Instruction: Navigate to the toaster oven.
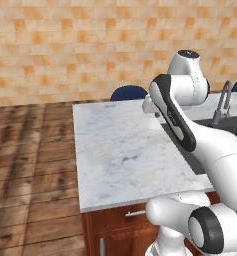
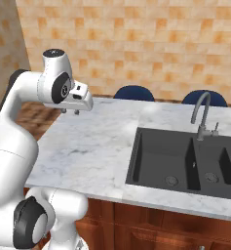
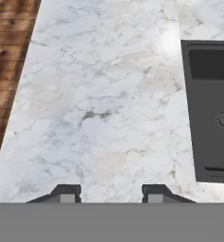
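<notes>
The gripper (image 3: pixel 110 191) hangs above the marble counter (image 1: pixel 120 150) with its jaws apart and nothing between them, and no toaster oven lies near them on that stone, as far as these angles let me judge. The arm is folded high, hand pointing straight down near the counter's left part, the dark sink (image 2: pixel 178 163) and its faucet (image 2: pixel 202 115) off to the right.

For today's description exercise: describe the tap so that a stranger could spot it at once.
Find the white marble counter and the black double sink sunk into it. Behind the sink's divider stands the tap, a grey curved spout. Unlike the round blue chair backs beyond, it is thin, metallic and hooked.
</notes>
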You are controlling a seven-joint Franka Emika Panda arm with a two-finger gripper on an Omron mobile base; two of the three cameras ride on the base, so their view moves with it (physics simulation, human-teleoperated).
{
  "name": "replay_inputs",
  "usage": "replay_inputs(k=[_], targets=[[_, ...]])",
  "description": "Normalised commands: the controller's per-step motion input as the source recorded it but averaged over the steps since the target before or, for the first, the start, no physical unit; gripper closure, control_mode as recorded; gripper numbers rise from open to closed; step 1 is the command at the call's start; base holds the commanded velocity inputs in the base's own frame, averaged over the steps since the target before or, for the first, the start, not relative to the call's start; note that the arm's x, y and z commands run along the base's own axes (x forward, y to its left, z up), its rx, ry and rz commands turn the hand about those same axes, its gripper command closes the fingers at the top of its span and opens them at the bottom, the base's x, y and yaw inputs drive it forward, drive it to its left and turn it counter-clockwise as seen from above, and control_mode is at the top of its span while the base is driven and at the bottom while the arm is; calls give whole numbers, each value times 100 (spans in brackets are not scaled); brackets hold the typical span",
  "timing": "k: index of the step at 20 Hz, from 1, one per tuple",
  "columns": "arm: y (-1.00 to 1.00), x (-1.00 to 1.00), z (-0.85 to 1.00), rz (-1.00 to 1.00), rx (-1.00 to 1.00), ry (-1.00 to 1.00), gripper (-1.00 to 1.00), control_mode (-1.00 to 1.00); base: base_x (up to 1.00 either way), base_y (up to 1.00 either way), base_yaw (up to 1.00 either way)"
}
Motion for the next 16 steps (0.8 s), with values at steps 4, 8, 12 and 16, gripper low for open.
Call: replay_inputs(k=[4,8,12,16], targets=[[0,0,0,0,0,0,-100,100,0,0,0],[0,0,0,0,0,0,-100,100,-38,-7,0],[0,0,0,0,0,0,-100,100,-24,-4,-31],[0,0,0,0,0,0,-100,100,-1,0,-65]])
